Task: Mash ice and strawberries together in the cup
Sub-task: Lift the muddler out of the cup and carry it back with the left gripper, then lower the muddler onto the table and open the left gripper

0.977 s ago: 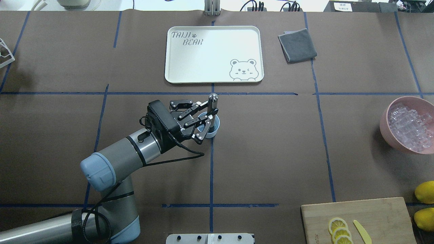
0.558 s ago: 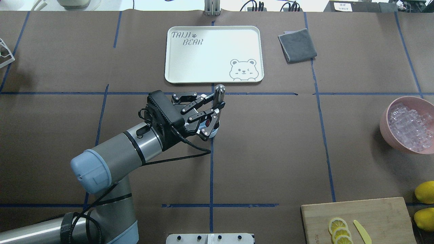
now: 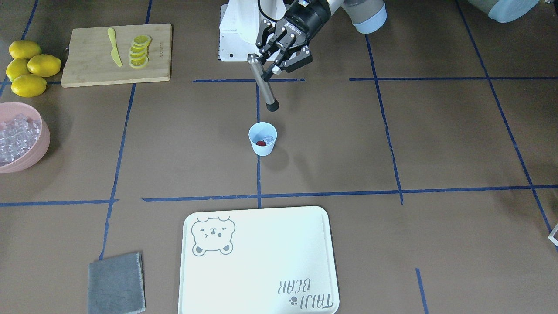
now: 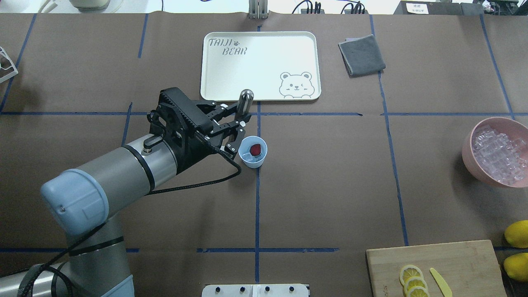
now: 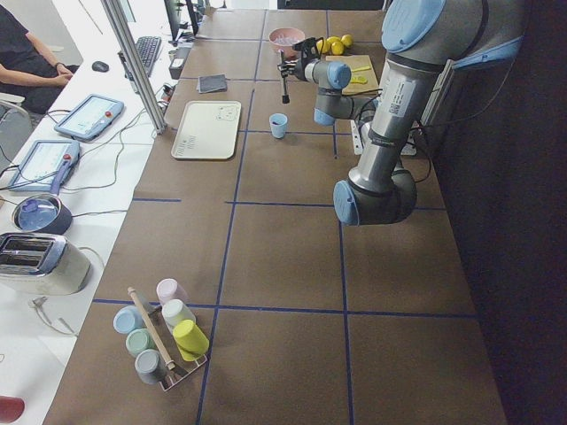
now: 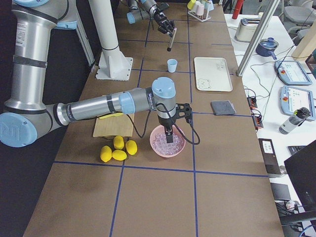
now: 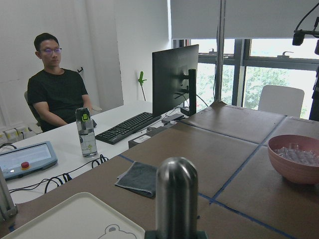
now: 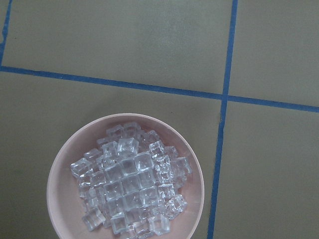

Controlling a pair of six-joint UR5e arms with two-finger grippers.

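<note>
Strawberry (image 4: 256, 149) and ice (image 3: 270, 140) sit together in the bottom of the pale blue cup (image 4: 253, 152), which stands upright and alone on the tabletop (image 4: 330, 185) near the middle blue tape cross. The berry shows as one red lump, so the mashing looks unfinished.

A steel pestle (image 3: 266, 89) hangs tilted above and clear of the cup, its lower tip short of the rim on the robot's side. The left gripper (image 3: 269, 69) has its fingers clamped on the upper part of the shaft. This reads as the pestle being lifted out and away from the cup.

The next move calls for carrying the pestle farther away from the cup. Nothing steadies the light cup, so a sideways push could topple it.

The right gripper (image 6: 169, 134) hovers over the pink bowl (image 4: 468, 144) of spare ice; its fingers are spread.
</note>
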